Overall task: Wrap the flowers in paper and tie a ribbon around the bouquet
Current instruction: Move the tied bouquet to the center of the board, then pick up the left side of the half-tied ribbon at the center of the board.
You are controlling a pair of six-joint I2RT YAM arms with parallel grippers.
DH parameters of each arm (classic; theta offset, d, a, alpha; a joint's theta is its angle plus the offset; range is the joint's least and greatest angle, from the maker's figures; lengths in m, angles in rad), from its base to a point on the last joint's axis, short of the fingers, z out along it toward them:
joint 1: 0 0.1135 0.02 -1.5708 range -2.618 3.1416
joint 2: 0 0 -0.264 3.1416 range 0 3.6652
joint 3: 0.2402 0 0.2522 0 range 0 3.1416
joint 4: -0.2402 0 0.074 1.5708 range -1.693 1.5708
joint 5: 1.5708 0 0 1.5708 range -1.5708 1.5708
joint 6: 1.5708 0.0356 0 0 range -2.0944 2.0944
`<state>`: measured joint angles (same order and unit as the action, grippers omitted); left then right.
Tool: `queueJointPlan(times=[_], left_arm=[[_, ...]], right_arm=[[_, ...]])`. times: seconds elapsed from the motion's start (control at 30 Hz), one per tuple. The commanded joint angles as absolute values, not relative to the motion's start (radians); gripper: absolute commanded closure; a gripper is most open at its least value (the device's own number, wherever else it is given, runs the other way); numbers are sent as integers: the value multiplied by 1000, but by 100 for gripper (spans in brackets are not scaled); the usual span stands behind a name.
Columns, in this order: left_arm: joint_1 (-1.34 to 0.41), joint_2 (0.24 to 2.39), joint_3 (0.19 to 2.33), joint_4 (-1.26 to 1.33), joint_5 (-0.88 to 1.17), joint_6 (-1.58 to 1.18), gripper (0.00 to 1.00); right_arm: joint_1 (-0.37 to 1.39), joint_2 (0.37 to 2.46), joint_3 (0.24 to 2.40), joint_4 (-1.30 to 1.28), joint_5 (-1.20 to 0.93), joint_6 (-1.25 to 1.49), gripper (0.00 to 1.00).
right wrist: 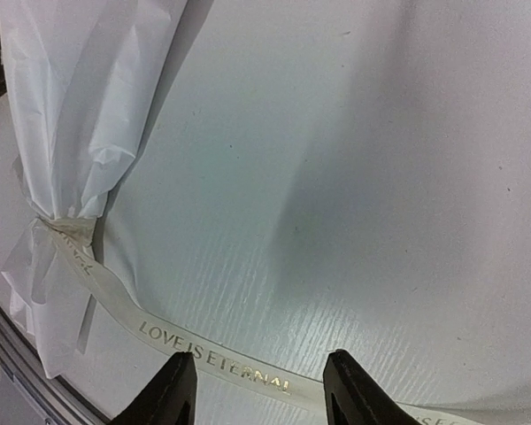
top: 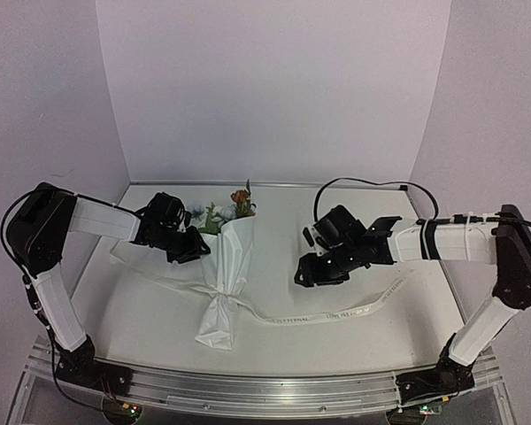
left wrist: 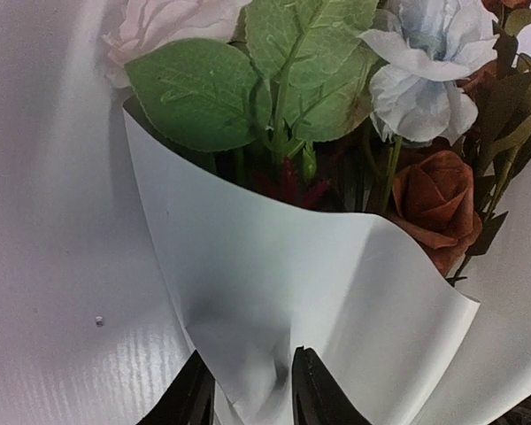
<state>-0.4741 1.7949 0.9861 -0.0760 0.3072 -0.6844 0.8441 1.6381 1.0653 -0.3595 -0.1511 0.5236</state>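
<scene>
Left gripper (left wrist: 250,376) seemingly pinches the paper (left wrist: 336,292) edge; right gripper (right wrist: 260,367) gapes over the ribbon (right wrist: 173,335).

The white table (top: 150,323) carries the paper (top: 230,266) cone of flowers (top: 230,211); the ribbon (top: 336,314) trails flat from its neck rightward.

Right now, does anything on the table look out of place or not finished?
Only the ribbon looks unfinished: it cinches the paper near its lower end, but its long end trails loose across the table toward the right arm's side, and no bow is visible.
</scene>
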Motion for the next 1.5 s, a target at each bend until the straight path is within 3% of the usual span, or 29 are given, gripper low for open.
queueJointPlan(times=[0.0, 0.3, 0.43, 0.5, 0.6, 0.7, 0.87, 0.97, 1.47], left_arm=[[-532, 1820, 1068, -123, 265, -626, 73], [-617, 1869, 1142, -164, 256, -594, 78], [-656, 1858, 1164, -177, 253, -585, 76], [-663, 1814, 1151, -187, 242, -587, 69], [-662, 1690, 1097, -225, 154, -589, 50], [-659, 1583, 1039, -316, -6, -591, 42], [-596, 1487, 942, -447, -185, -689, 43], [-561, 1484, 919, -465, -179, -739, 44], [-617, 1740, 1005, -521, -326, -837, 41]], right_arm=[[859, 1546, 1021, -350, -135, 516, 49], [900, 1470, 928, -357, -119, 517, 53], [936, 1460, 932, -384, -100, 502, 53], [953, 1456, 957, -428, -87, 474, 52], [963, 1441, 980, -471, -78, 444, 50], [964, 1425, 990, -508, -82, 427, 49], [963, 1386, 983, -560, -80, 400, 47], [964, 1362, 971, -572, -83, 385, 47], [965, 1330, 940, -539, -115, 337, 47]])
